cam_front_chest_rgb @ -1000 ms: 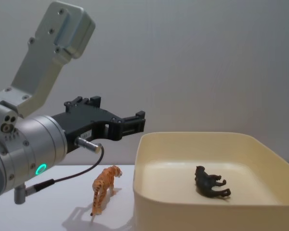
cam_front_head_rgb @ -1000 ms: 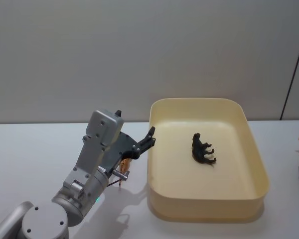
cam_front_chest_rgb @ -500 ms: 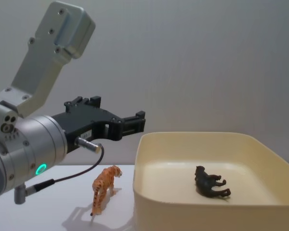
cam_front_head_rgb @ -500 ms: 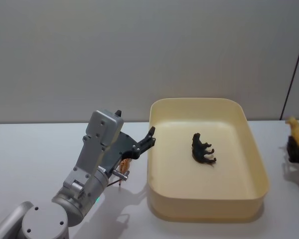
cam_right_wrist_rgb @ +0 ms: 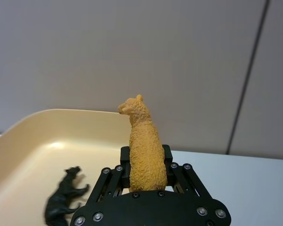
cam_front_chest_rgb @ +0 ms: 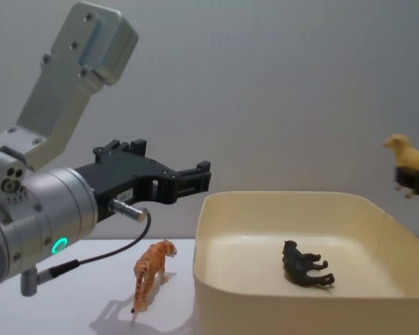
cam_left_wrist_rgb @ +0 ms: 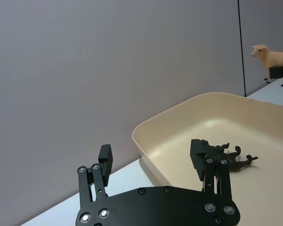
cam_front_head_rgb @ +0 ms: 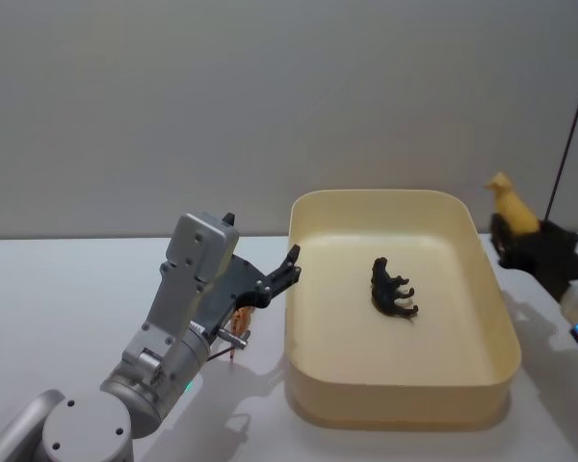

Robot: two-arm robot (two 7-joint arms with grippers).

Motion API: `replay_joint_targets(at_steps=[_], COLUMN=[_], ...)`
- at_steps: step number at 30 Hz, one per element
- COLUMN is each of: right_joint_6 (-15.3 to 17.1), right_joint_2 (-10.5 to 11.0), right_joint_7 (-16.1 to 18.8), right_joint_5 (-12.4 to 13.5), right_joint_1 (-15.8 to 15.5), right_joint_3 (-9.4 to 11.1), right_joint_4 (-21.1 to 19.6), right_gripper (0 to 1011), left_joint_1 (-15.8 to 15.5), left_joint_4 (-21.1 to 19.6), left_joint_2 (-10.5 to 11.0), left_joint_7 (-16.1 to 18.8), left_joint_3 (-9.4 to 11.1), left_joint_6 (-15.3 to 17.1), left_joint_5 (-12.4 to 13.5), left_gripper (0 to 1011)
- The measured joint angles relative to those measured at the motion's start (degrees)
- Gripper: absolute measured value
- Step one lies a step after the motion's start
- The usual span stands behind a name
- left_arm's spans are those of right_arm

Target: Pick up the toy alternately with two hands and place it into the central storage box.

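Head view: the right end effector (cam_front_head_rgb: 513, 232) grips a yellow toy animal (cam_front_head_rgb: 509, 201) aloft near the counter's right edge, beside the storage box (cam_front_head_rgb: 395, 406). Left wrist view: the left end effector (cam_left_wrist_rgb: 152, 153) gapes wide. Chest view: a tiger toy (cam_front_chest_rgb: 151, 272) stands left of the box.

Storage box (cam_front_head_rgb: 395, 402) is sitting on the table (cam_front_head_rgb: 58, 279), centre to right. Animal figure (cam_front_head_rgb: 392, 288) is lying on its side inside the box, abt mid-floor, a bit toward the far wall. Tiger figure (cam_front_chest_rgb: 152, 272) is standing on the table just left of the box's left wall, not touching it. L gripper (cam_front_head_rgb: 281, 273) is hanging above the tiger figure, fingers apart, tips near the box's left rim. R gripper (cam_front_head_rgb: 522, 243) is hovering by the box's far right corner, above rim level, w/ sheep figure (cam_front_head_rgb: 510, 200) sitting upright btw its fingers.
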Motion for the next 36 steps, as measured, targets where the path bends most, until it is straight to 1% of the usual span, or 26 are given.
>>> replay_joint_targets(at_steps=[8,10,12,14,15,16,18,19,22,23,26,27,28,30,36], right_joint_6=[3.76,4.72,5.43,6.05,6.22,6.35,6.83,6.97,7.38,7.46,7.56,7.57,7.56,7.55,7.31], right_joint_2=[-1.92,-2.37,-2.71,-3.05,-3.15,-3.22,-3.46,-3.53,-3.71,-3.75,-3.81,-3.79,-3.69,-3.51,-2.34], right_joint_7=[2.65,3.2,3.59,3.94,4.04,4.12,4.38,4.46,4.72,4.78,4.84,4.84,4.76,4.54,2.87], right_joint_5=[-0.92,-1.29,-1.55,-1.79,-1.86,-1.92,-2.12,-2.17,-2.32,-2.35,-2.37,-2.37,-2.26,-2.02,-0.58], right_joint_1=[2.31,2.91,3.34,3.75,3.86,3.96,4.24,4.32,4.58,4.64,4.68,4.69,4.67,4.56,3.45], right_joint_3=[-1.88,-2.33,-2.67,-3.0,-3.09,-3.16,-3.39,-3.45,-3.67,-3.71,-3.74,-3.71,-3.59,-3.4,-2.04], right_joint_4=[-0.72,-0.73,-0.75,-0.76,-0.77,-0.77,-0.78,-0.78,-0.79,-0.79,-0.83,-0.87,-0.99,-1.14,-2.18], right_gripper=[352,414,454,554,554,576,652,693,752,802,895,904,957,987,1001], left_joint_1=[0.0,0.0,0.0,0.0,0.0,0.0,0.0,0.0,0.0,0.0,0.0,0.0,0.0,0.0,0.0], left_joint_4=[0.0,0.0,0.0,0.0,0.0,0.0,0.0,0.0,0.0,0.0,0.0,0.0,0.0,0.0,0.0], left_joint_2=[0.0,0.0,0.0,0.0,0.0,0.0,0.0,0.0,0.0,0.0,0.0,0.0,0.0,0.0,0.0], left_joint_7=[0.0,0.0,0.0,0.0,0.0,0.0,0.0,0.0,0.0,0.0,0.0,0.0,0.0,0.0,0.0], left_joint_3=[0.0,0.0,0.0,0.0,0.0,0.0,0.0,0.0,0.0,0.0,0.0,0.0,0.0,0.0,0.0], left_joint_6=[0.0,0.0,0.0,0.0,0.0,0.0,0.0,0.0,0.0,0.0,0.0,0.0,0.0,0.0,0.0], left_joint_5=[0.0,0.0,0.0,0.0,0.0,0.0,0.0,0.0,0.0,0.0,0.0,0.0,0.0,0.0,0.0], left_gripper=[1001,1001,1001,1001,1001,1001,1001,1001,1002,1001,1001,1001,1001,1001,1001])
